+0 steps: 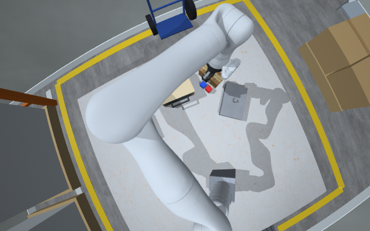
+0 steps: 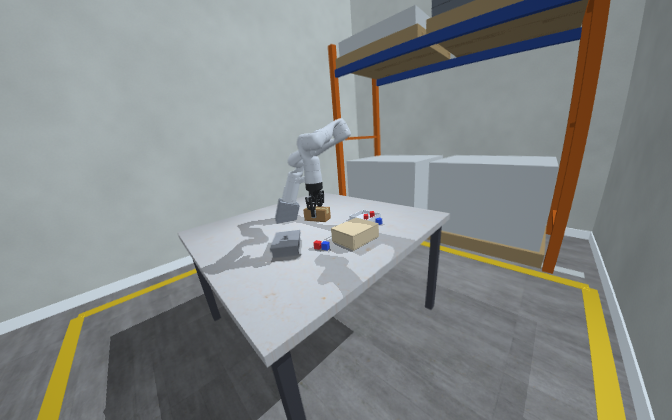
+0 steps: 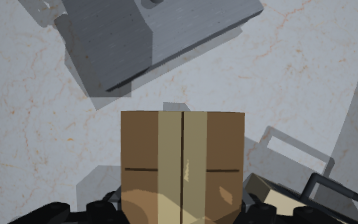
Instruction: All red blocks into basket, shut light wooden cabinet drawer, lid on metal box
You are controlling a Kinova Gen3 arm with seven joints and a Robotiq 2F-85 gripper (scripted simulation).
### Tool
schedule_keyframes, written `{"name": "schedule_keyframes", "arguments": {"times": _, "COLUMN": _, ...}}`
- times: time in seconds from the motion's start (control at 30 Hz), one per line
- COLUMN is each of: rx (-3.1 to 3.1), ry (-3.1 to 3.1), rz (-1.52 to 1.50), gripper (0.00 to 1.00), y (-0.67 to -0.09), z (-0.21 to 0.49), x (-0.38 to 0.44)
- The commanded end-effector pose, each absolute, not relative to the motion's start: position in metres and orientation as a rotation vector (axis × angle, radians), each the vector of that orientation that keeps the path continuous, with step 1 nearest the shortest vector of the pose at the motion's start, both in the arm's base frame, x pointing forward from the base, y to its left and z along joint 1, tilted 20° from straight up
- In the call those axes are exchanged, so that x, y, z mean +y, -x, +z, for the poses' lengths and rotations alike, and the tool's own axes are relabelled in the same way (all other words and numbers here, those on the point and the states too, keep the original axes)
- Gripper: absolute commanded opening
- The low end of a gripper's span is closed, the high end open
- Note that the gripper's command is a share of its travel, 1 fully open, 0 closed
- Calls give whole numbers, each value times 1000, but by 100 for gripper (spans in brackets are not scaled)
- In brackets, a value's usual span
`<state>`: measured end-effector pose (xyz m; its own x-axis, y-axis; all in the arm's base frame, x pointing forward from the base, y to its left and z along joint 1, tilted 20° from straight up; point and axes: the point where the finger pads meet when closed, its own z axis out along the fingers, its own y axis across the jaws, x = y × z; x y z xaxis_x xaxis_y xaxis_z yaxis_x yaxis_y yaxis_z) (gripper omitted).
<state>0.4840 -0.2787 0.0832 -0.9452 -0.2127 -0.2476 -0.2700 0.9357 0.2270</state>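
With the gripper [image 1: 209, 75] [image 2: 314, 212] [image 3: 181, 201] partly open, gripping the cardboard box [image 1: 216, 79] [image 2: 321, 214] [image 3: 140, 142] by opposite sides. To be seen beside the red block [image 1: 208, 88] [image 2: 317, 244]: the blue block [image 1: 203, 84] [image 2: 325, 245].

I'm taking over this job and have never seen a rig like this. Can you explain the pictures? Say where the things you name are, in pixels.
The machine is one white jointed arm [image 1: 152, 69] [image 2: 310, 169] with a black two-finger gripper [image 1: 211, 75] [image 2: 314, 210] [image 3: 181, 201]. The top picture looks down from above; the exterior one shows the table [image 1: 295, 166] [image 2: 255, 292] [image 3: 26, 130] from the side; the wrist one looks out past the fingers.

The gripper holds a small cardboard box [image 1: 217, 79] [image 2: 323, 215] [image 3: 181, 145]. On the table are a lidded metal box [image 1: 232, 107] [image 2: 285, 246] [image 3: 196, 30], a light wooden cabinet [image 1: 185, 87] [image 2: 348, 232] [image 3: 276, 200], and a red block [image 1: 208, 89] [image 2: 317, 244] beside a blue block [image 1: 203, 84] [image 2: 325, 245]. Beyond the cabinet, more red and blue show, too small to place exactly.
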Motion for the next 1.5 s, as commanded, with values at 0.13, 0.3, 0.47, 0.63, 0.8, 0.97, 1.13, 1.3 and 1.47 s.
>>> {"name": "schedule_keyframes", "arguments": {"times": 0.13, "rx": 2886, "ry": 273, "rz": 384, "gripper": 67, "y": -488, "z": 83, "x": -291}}
{"name": "schedule_keyframes", "arguments": {"times": 0.3, "rx": 2906, "ry": 110, "rz": 393, "gripper": 67, "y": -493, "z": 80, "x": -312}}
{"name": "schedule_keyframes", "arguments": {"times": 0.47, "rx": 2920, "ry": -106, "rz": 409, "gripper": 67, "y": -497, "z": 75, "x": -339}}
{"name": "schedule_keyframes", "arguments": {"times": 0.63, "rx": 2923, "ry": -250, "rz": 421, "gripper": 67, "y": -499, "z": 71, "x": -356}}
{"name": "schedule_keyframes", "arguments": {"times": 0.8, "rx": 2914, "ry": -491, "rz": 445, "gripper": 67, "y": -500, "z": 62, "x": -383}}
{"name": "schedule_keyframes", "arguments": {"times": 0.97, "rx": 2893, "ry": -708, "rz": 470, "gripper": 67, "y": -499, "z": 54, "x": -405}}
{"name": "schedule_keyframes", "arguments": {"times": 1.13, "rx": 2879, "ry": -816, "rz": 483, "gripper": 67, "y": -497, "z": 49, "x": -415}}
{"name": "schedule_keyframes", "arguments": {"times": 1.3, "rx": 2857, "ry": -946, "rz": 500, "gripper": 67, "y": -494, "z": 43, "x": -426}}
{"name": "schedule_keyframes", "arguments": {"times": 1.47, "rx": 2845, "ry": -1011, "rz": 508, "gripper": 67, "y": -493, "z": 39, "x": -431}}
